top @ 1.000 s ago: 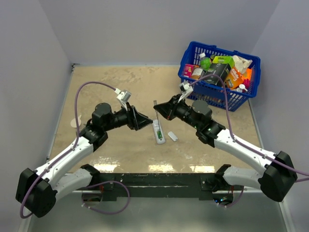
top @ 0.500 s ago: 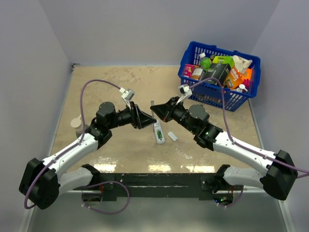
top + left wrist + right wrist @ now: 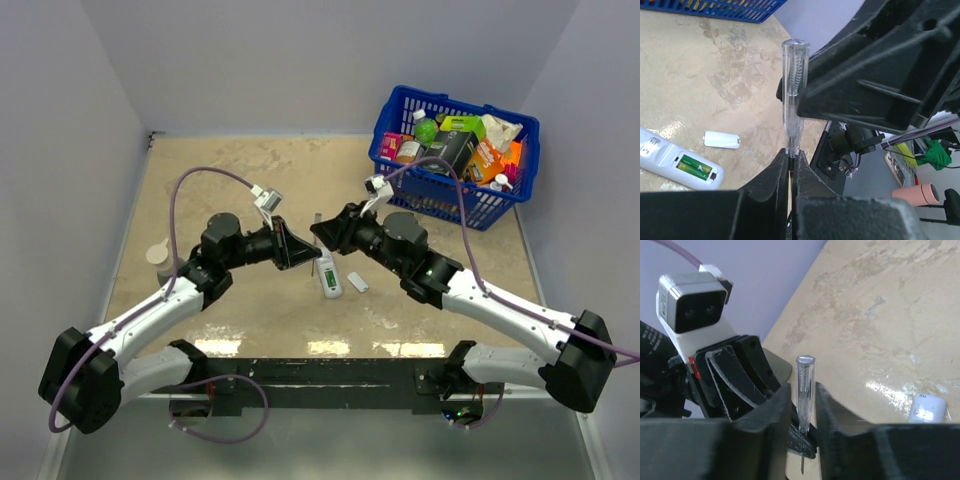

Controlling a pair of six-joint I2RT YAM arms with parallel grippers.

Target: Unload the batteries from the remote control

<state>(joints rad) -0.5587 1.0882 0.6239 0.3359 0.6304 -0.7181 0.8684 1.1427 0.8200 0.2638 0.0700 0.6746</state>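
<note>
The white remote control (image 3: 328,275) lies on the table with its bay open, and the green batteries (image 3: 696,167) sit inside it. Its small white cover (image 3: 358,282) lies just to the right. Above the remote, both grippers meet at a clear-handled screwdriver (image 3: 318,228). My left gripper (image 3: 791,155) is shut on the screwdriver's metal shaft, handle (image 3: 792,95) pointing away. My right gripper (image 3: 802,388) stands open, its fingers either side of the handle (image 3: 804,390) with a gap on each side. The remote's end (image 3: 927,409) shows in the right wrist view.
A blue basket (image 3: 470,205) full of packets and bottles stands at the back right. A small beige disc (image 3: 157,253) lies near the left edge of the table. Purple-grey walls enclose the table on three sides.
The left gripper has shut on the screwdriver's shaft. The right gripper, shut on the handle before, has opened off it. Both arms have stayed close together above the remote.
</note>
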